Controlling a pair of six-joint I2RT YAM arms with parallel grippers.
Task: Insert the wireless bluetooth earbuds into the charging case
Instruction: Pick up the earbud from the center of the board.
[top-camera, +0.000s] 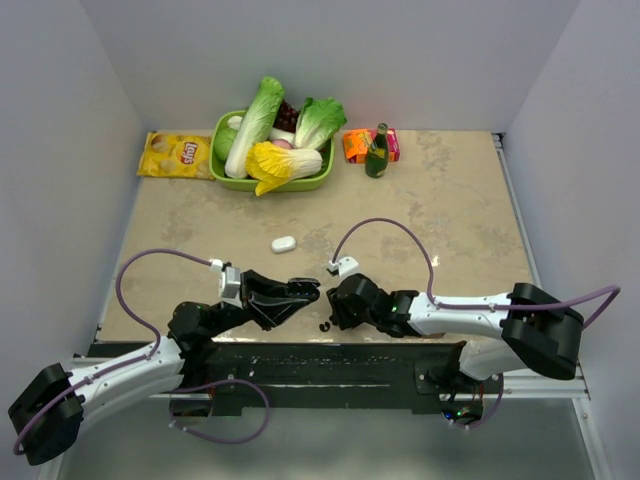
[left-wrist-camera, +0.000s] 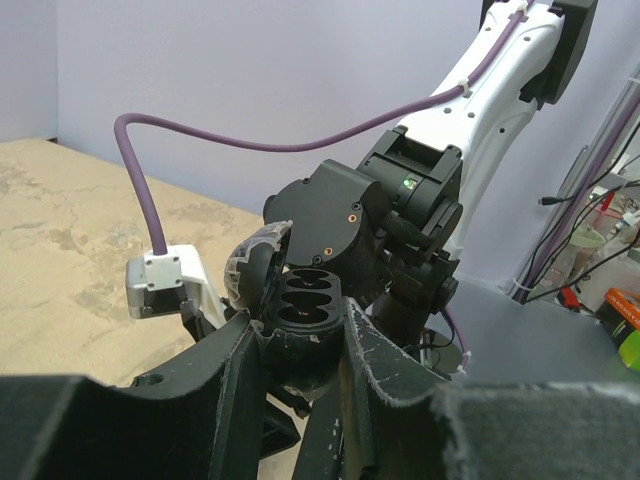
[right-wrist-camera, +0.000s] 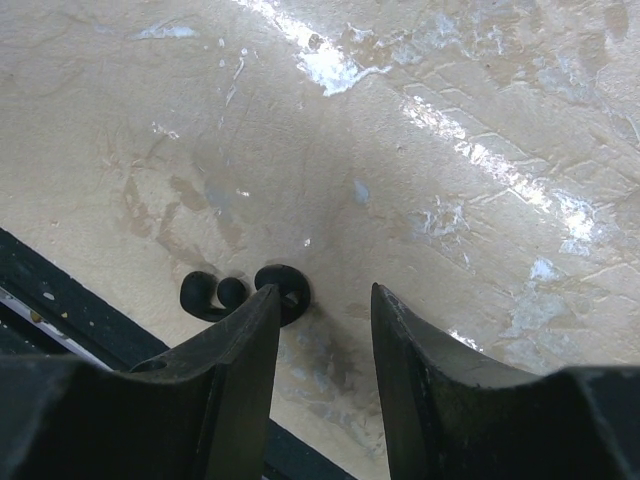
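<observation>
My left gripper (top-camera: 303, 291) is shut on a black charging case (left-wrist-camera: 305, 312) and holds it above the table with its lid (left-wrist-camera: 252, 265) open. Its moulded cavities look empty. My right gripper (right-wrist-camera: 325, 297) is open, its fingertips low over the table near the front edge. Two black earbuds (right-wrist-camera: 212, 296) lie side by side on the table, just left of the gap. The left fingertip (right-wrist-camera: 262, 310) overlaps the nearer earbud (right-wrist-camera: 288, 287). In the top view the black earbuds (top-camera: 325, 326) lie just below both grippers. A small white case (top-camera: 284, 243) lies shut farther back. White earbuds are not in view.
A green basket (top-camera: 322, 179) of vegetables stands at the back, with a yellow chip bag (top-camera: 175, 155) to its left and a green bottle (top-camera: 377, 151) and an orange packet (top-camera: 357, 146) to its right. The black mounting strip (top-camera: 330, 360) runs along the near table edge, close to the earbuds.
</observation>
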